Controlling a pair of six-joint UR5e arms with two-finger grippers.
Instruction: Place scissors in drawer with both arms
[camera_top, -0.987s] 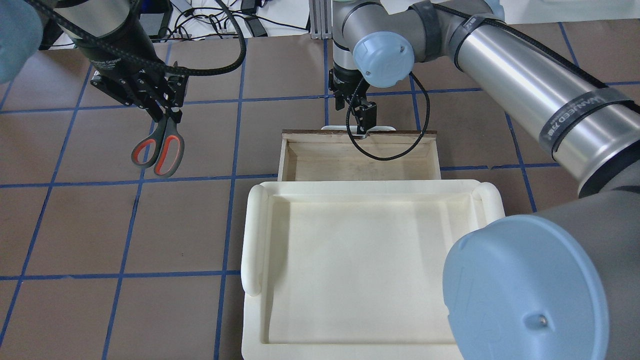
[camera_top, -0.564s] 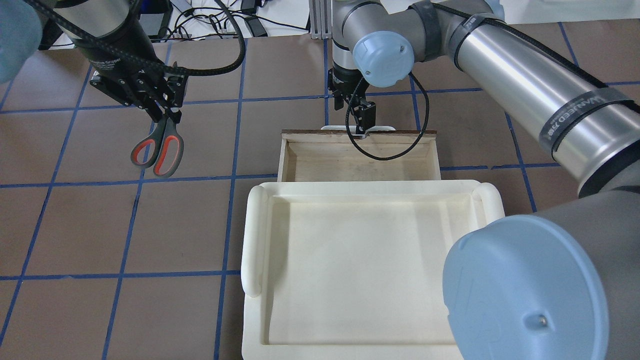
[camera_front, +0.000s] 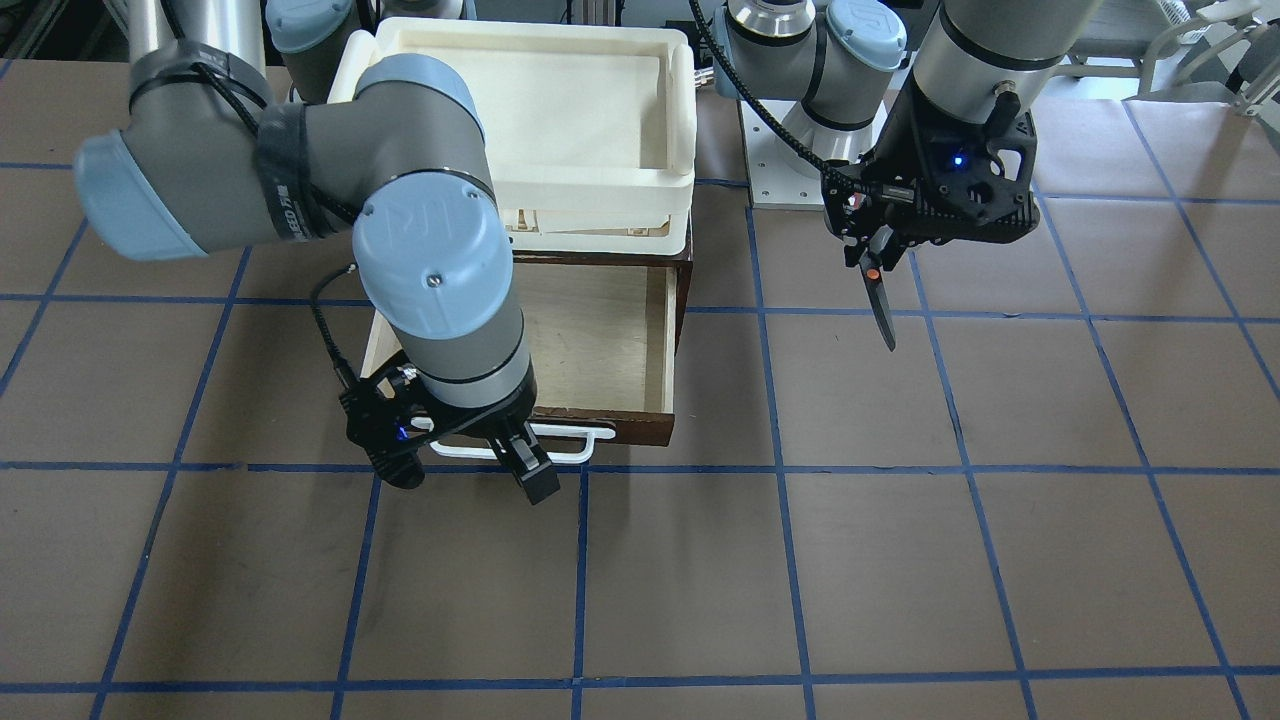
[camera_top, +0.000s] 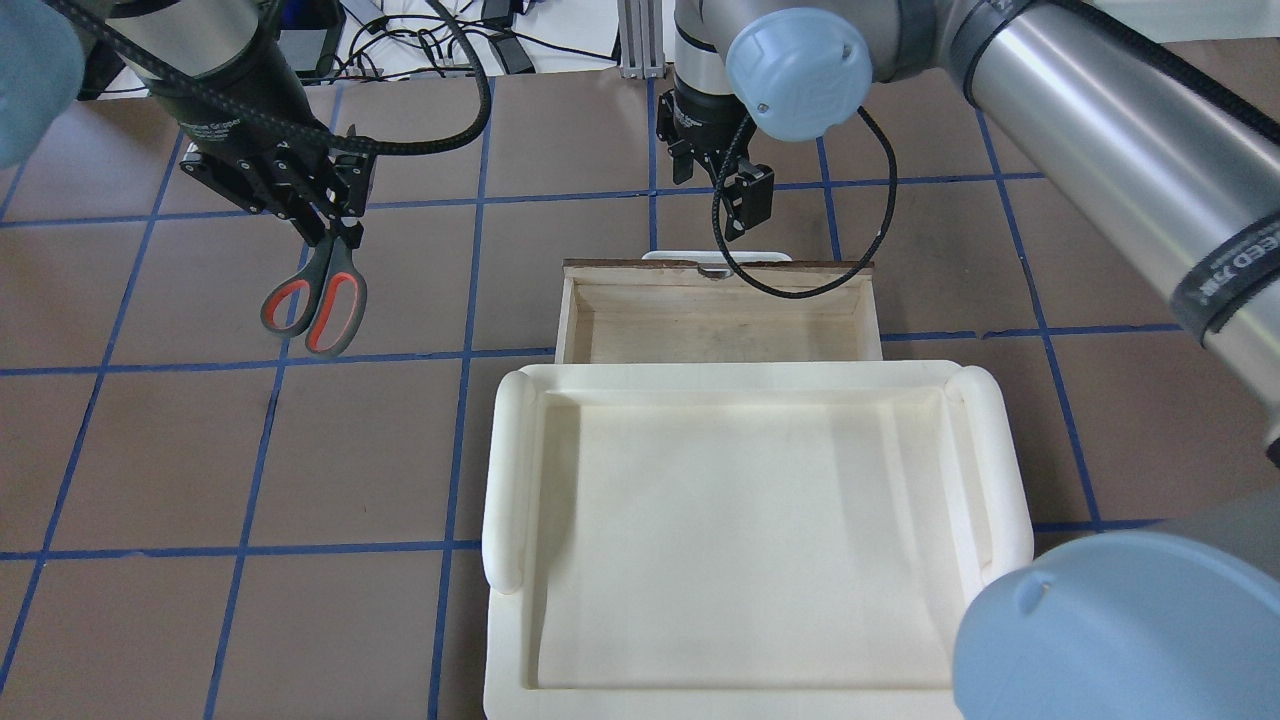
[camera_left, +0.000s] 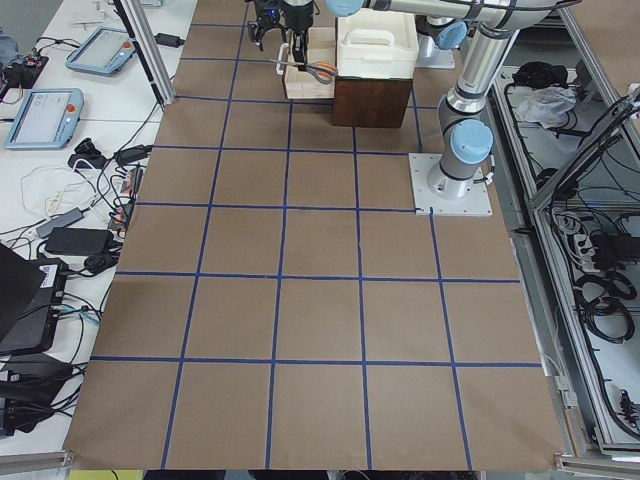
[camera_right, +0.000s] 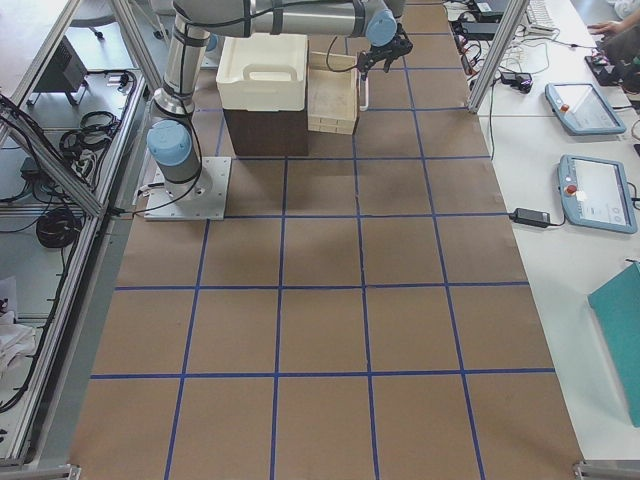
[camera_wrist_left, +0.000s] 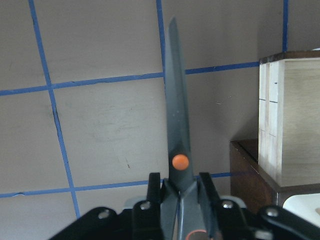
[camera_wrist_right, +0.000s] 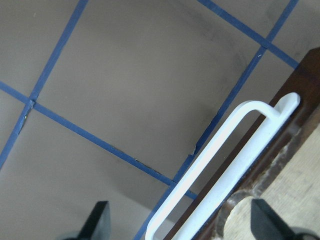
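In the overhead view the cream-white tray (camera_top: 508, 480) fills the lower middle of the frame. Just above it sits the drawer (camera_top: 568, 312), open, its long axis running left to right. Past the drawer's far front edge, by the white handle (camera_front: 592, 436), hangs the right gripper (camera_top: 742, 215), jaws spread wide and holding nothing. In its wrist view the handle slants between the two fingertips (camera_wrist_right: 97, 222); whether either touches it cannot be told.

In the upper left of the overhead frame the left gripper (camera_top: 328, 228) is clamped on the scissors (camera_top: 332, 258) at the neck just behind the orange pivot (camera_wrist_left: 180, 161), off the table (camera_top: 150, 450). Their long axis runs up and down the frame, crosswise to the drawer's. The handles point toward the lower edge and the blades (camera_wrist_left: 176, 100) toward the upper edge, away from the robot. They are held nearly level.

The drawer lies to the right of the scissors, well apart, its left wall nearest. The right gripper is nearer the drawer, but the left arm (camera_top: 200, 50) likely has to carry the scissors rightward over that wall, then lower and release them.
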